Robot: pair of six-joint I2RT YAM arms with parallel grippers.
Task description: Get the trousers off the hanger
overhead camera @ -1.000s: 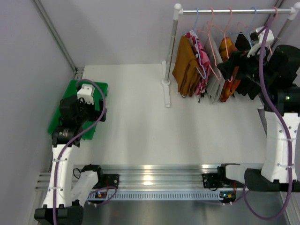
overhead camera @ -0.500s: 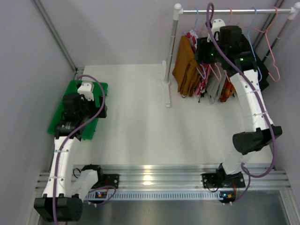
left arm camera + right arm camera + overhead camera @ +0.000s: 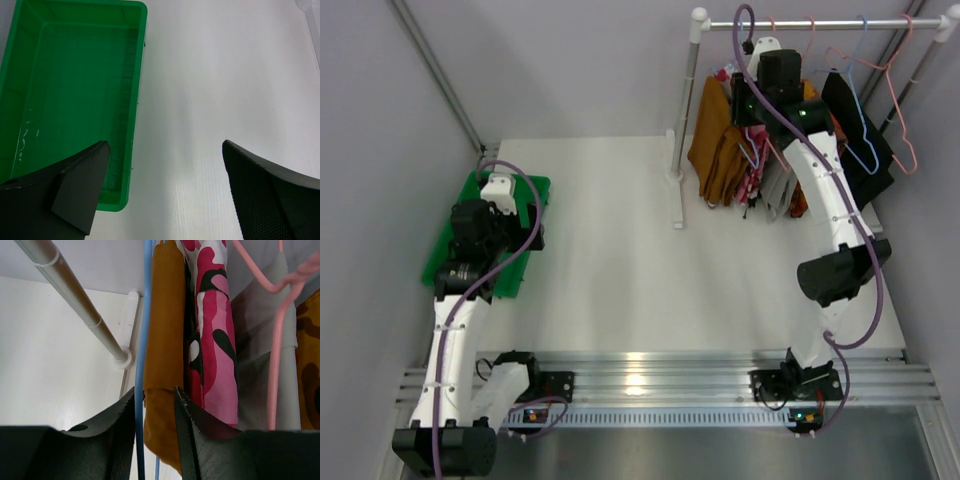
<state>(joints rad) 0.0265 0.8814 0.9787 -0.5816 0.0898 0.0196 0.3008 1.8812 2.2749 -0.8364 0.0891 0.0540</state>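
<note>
Hovering among the hung clothes, the right pincer (image 3: 155,392) has its two dark fingers (image 3: 205,450) narrowly apart. Between them run the thin blue wire hanger (image 3: 145,315) and the lower fold of the plain mustard-brown cloth trousers (image 3: 162,330). Whether the pads actually press on either cannot be told.

Just beside the finger on the right of the wrist view, touching the mustard pair, hang the pink trousers with white-and-black camouflage print (image 3: 215,355). Past them is a pale grey garment (image 3: 255,315) on a pink wire hanger (image 3: 275,365), and beyond it an orange patterned garment (image 3: 307,370). On the pincer's other side, the white metal post (image 3: 75,295) of the rack slants down to a white foot (image 3: 131,310) on the desk.

The left pincer (image 3: 162,150) hovers over the flat white desk (image 3: 225,75), its black fingers spread wide with mostly bare desk showing between them. A rectangular green plastic bin (image 3: 75,75) lies under and beyond its left finger.

Seen from above, the desk is matte white with soft patches of light. Plain pale lilac-grey walls (image 3: 570,60) close it in behind and at both sides. A ribbed aluminium rail (image 3: 650,365) along the near edge carries both arm bases. The rack stands at the far right, well apart from the left pincer. A plain black garment (image 3: 855,130) hangs on the side of the right arm away from the trousers.
</note>
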